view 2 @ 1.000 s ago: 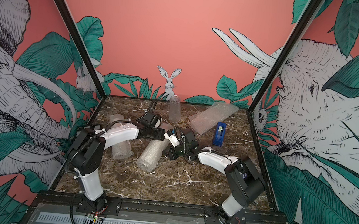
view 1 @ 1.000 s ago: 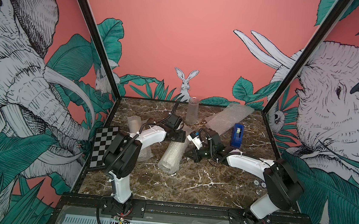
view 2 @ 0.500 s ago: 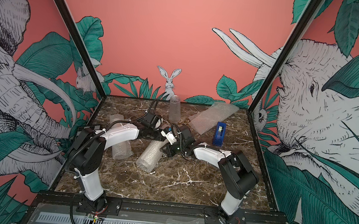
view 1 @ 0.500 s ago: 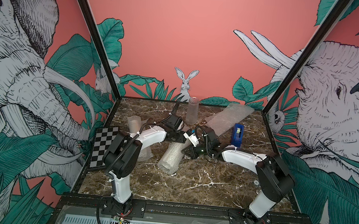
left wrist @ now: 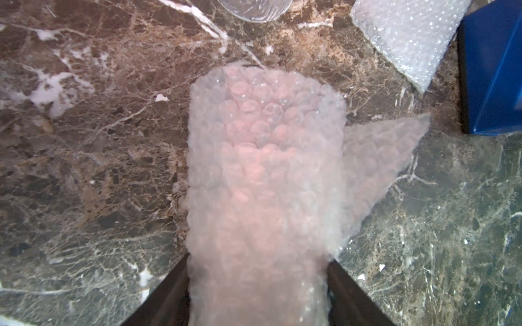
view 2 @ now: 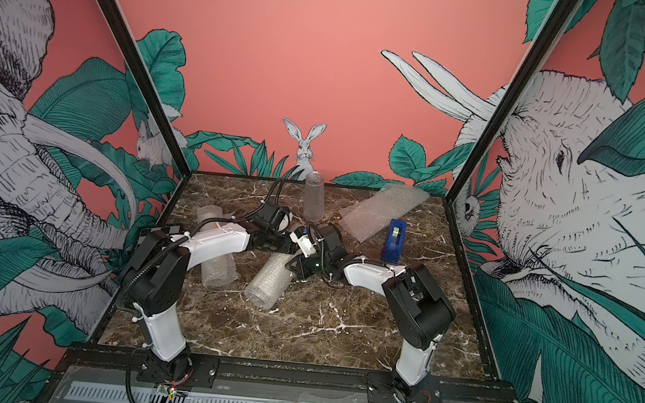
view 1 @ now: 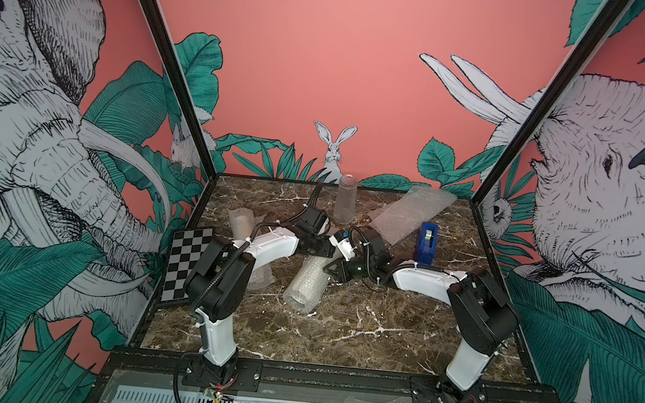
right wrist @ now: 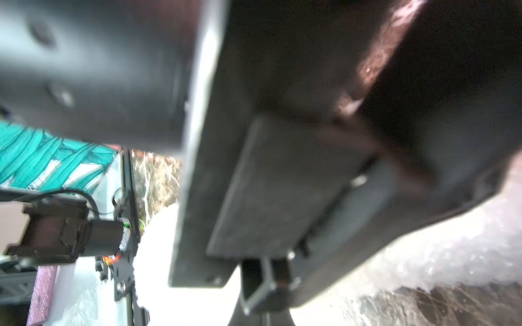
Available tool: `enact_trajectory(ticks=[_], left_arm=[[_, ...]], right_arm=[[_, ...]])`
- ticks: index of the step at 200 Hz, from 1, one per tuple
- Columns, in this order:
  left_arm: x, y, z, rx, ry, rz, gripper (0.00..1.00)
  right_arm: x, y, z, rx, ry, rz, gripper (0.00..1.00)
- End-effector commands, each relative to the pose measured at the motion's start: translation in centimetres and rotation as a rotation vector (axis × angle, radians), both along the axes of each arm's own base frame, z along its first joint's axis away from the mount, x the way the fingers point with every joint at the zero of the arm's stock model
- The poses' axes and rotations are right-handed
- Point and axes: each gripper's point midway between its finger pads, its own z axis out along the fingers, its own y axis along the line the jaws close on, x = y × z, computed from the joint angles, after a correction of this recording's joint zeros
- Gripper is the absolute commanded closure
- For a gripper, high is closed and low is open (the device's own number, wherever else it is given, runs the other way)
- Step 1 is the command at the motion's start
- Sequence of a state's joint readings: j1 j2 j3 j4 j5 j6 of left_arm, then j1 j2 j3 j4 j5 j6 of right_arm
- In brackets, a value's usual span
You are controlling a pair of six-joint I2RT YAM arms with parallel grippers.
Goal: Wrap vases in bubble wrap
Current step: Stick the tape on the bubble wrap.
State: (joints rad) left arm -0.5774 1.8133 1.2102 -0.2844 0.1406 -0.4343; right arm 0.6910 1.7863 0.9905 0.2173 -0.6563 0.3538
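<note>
Your left gripper [left wrist: 258,293] gripped the wrapped vase [left wrist: 265,169] mid-frame, right gripper [view 1: 332,270] clenched; released untaped, its loose flap [left wrist: 381,163] could unroll.

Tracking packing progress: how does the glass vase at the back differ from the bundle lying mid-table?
The glass vase stands upright; the middle bundle lies on its side. The glass vase is bare; the middle bundle is rolled in bubble wrap with a loose flap. The glass vase stands free of both arms; the middle bundle sits between the left gripper's jaws. Both are slim cylinders on the marble table.
</note>
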Motion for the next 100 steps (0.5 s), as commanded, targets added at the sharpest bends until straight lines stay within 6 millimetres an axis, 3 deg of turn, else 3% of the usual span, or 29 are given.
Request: enact_trajectory(ticks=[1,100], left_arm=[[-3.1,0.7,-2.1,0.049,0.108,-0.011,0.31],[-3.1,1.0,-2.2,0.048,0.101,0.007,0.31]], right_arm=[[1.1,0.2,0.7,0.067,0.007,-0.061,0.98],[2.0,-0.9,-1.1,-0.021,0.040,-0.181,0.75]])
